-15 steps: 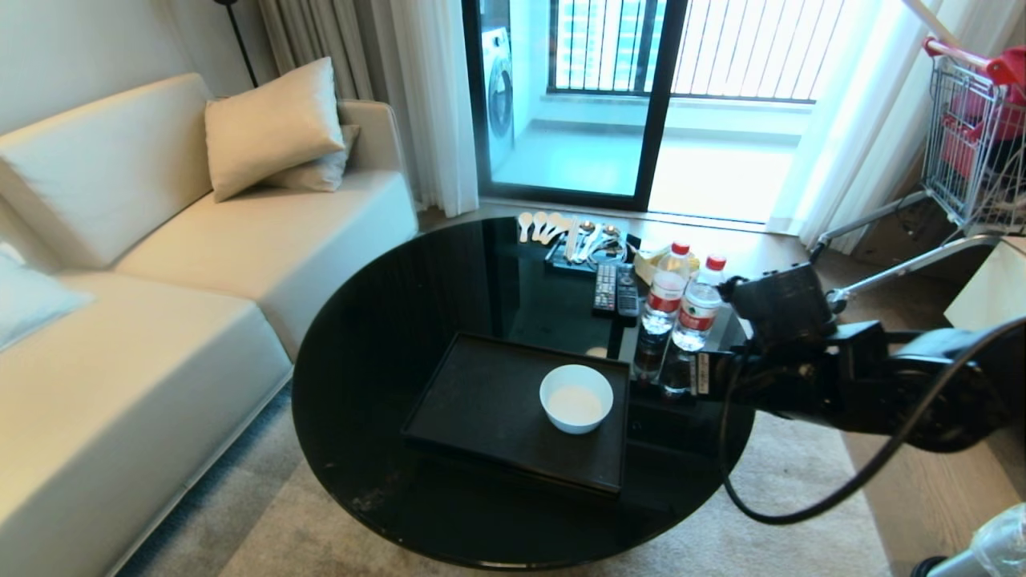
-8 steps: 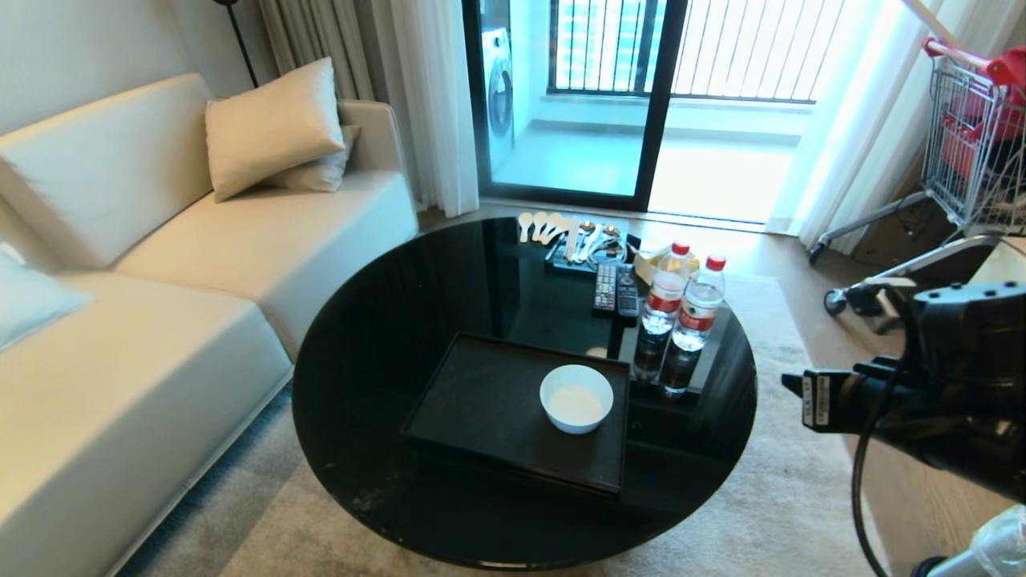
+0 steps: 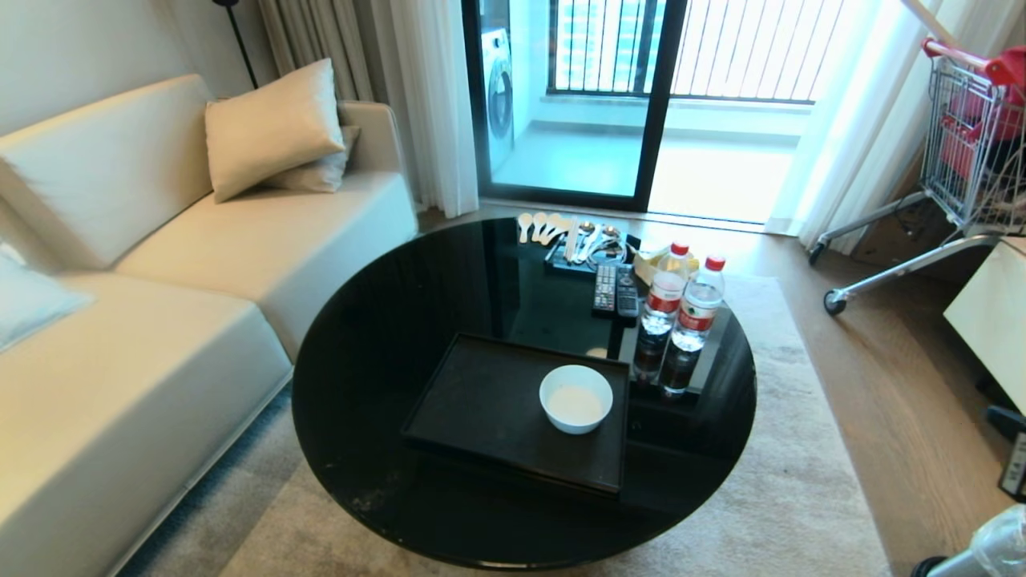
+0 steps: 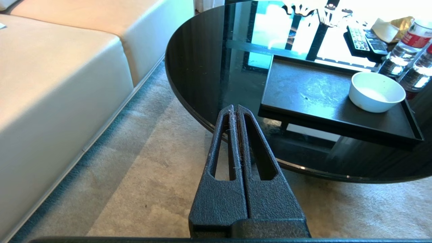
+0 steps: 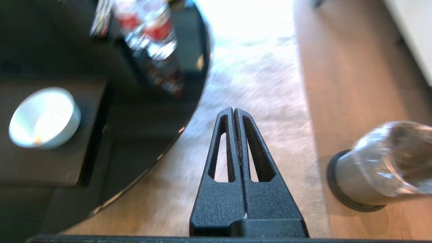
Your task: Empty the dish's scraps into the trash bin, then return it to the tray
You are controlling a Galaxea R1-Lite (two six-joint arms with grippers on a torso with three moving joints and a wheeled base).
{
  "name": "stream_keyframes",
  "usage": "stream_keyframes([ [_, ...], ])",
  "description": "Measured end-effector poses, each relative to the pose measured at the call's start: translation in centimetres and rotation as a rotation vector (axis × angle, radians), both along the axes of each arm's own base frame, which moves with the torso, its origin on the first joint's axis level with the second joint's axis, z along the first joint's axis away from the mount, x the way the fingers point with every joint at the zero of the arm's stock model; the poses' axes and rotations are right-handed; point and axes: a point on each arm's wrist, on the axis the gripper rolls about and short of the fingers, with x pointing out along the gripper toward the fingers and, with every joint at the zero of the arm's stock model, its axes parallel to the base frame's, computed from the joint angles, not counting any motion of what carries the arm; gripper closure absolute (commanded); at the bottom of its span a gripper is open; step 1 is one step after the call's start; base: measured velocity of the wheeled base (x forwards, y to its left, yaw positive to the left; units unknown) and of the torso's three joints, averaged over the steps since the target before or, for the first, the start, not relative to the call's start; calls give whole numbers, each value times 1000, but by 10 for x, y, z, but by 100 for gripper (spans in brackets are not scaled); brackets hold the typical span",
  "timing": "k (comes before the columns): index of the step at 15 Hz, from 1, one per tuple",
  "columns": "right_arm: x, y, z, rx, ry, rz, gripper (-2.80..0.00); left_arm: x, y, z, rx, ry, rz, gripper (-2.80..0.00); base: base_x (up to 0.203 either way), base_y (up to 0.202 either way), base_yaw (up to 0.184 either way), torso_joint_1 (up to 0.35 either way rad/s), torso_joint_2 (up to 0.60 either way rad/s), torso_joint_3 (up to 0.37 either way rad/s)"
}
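Left gripper (image 4: 235, 108) and right gripper (image 5: 233, 110), matte black textured plastic, tapered wedge-shaped jaws with long slotted cut-outs

We see the bowl (image 3: 576, 398) on the tray (image 3: 489, 409), at its right end. Tray sits near-centre on the table (image 3: 377, 336). Bottles (image 3: 681, 304) just right of the tray, remotes (image 3: 616, 290) farther back. Sofa (image 3: 160, 264) left of the table, bin (image 5: 378, 168) on the floor to its right.
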Motion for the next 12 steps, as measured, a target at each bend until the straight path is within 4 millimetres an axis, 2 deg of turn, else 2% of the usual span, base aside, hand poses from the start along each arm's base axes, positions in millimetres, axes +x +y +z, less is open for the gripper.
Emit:
stream_keyframes([
  [3, -46, -11, -8, -1, -134, -108, 0, 0, 0, 0, 0, 0, 0, 0, 0, 0, 0, 0, 0, 0],
  [6, -84, -10, -29, -58, -192, -90, 0, 0, 0, 0, 0, 0, 0, 0, 0, 0, 0, 0, 0, 0],
  [8, -98, -8, -49, -135, -165, -31, 0, 0, 0, 0, 0, 0, 0, 0, 0, 0, 0, 0, 0, 0],
  [12, -105, -3, -84, -252, -20, 188, 0, 0, 0, 0, 0, 0, 0, 0, 0, 0, 0, 0, 0, 0],
])
